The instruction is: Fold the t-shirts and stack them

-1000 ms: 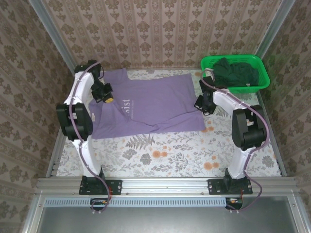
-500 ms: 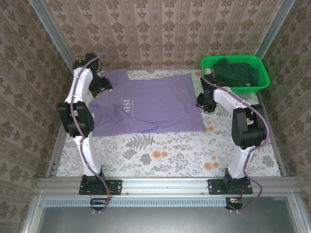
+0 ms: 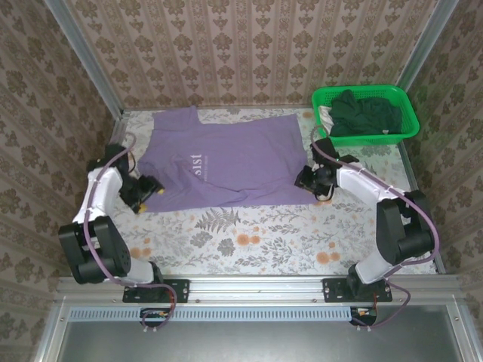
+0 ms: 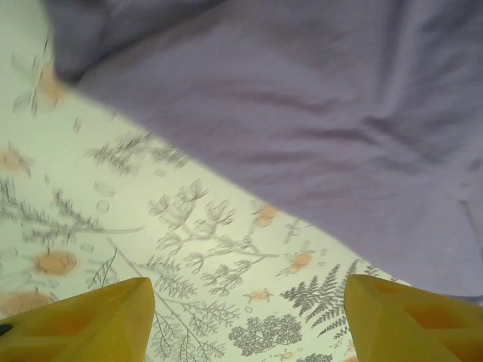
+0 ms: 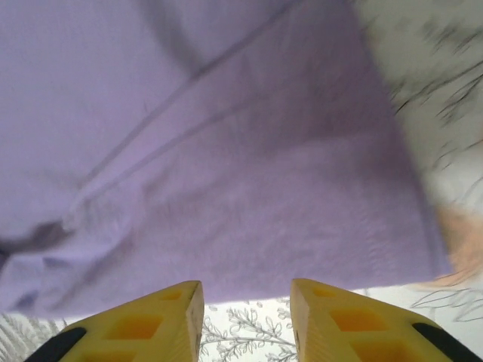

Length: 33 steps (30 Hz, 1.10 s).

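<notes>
The lavender-purple t-shirt [image 3: 226, 158] with white chest lettering lies spread flat at the back of the table. Dark green t-shirts [image 3: 366, 113] are heaped in the basket. My left gripper [image 3: 149, 190] is low at the shirt's near left corner, open, with the floral tablecloth between its yellow fingers [image 4: 83, 320] and the shirt's hem [image 4: 317, 128] just ahead. My right gripper [image 3: 311, 181] sits at the shirt's near right corner, open, its yellow fingers [image 5: 339, 320] just short of the purple hem [image 5: 249, 211], nothing held.
A bright green plastic basket [image 3: 407, 117] stands at the back right corner. The floral tablecloth [image 3: 264, 234] stretches from the shirt to the metal rail at the near edge. Patterned walls close in the back and sides.
My left arm swung from the shirt's far left sleeve down to its near left corner. My right gripper moved nearer, from beside the basket to the shirt's near right corner.
</notes>
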Tool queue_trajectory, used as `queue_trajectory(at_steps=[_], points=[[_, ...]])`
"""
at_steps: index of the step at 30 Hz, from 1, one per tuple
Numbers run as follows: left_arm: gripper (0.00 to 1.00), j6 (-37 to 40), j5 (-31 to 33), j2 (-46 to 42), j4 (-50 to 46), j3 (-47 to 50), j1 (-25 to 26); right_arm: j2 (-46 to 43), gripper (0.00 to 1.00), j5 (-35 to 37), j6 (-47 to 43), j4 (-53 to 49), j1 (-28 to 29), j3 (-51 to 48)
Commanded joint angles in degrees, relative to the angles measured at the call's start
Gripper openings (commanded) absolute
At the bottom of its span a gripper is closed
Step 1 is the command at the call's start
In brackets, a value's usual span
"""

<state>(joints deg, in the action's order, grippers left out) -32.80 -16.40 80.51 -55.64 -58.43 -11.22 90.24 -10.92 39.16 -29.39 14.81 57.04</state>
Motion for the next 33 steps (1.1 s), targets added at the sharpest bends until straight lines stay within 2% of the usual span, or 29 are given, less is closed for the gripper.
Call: queue_trajectory(at_steps=[1,3,10,16,23,33], points=[[0.68,-5.28,-6.62,-1.34,8.24,4.23,-1.26,-0.66,0.34,-1.32,1.82,3.46,0.63,-2.91],[0.70,-5.87,-6.19,0.28,10.35,4.97,-1.27,-0.26,0.32,-0.65,2.74,4.02,0.71,-3.54],[0.69,-8.32,-2.76,6.60,15.12,5.63,-1.30,3.42,0.32,0.73,3.38,3.80,0.99,-2.16],[0.63,-10.25,1.68,9.51,16.81,5.75,0.04,5.11,0.32,1.32,4.61,4.66,1.28,-1.60],[0.50,-9.49,7.77,13.83,18.09,4.85,0.51,7.83,0.33,3.96,4.60,2.76,1.22,-1.58],[0.00,-4.55,14.02,17.81,14.65,-0.16,-0.57,10.76,0.33,5.80,3.68,-2.88,-0.09,-0.79]])
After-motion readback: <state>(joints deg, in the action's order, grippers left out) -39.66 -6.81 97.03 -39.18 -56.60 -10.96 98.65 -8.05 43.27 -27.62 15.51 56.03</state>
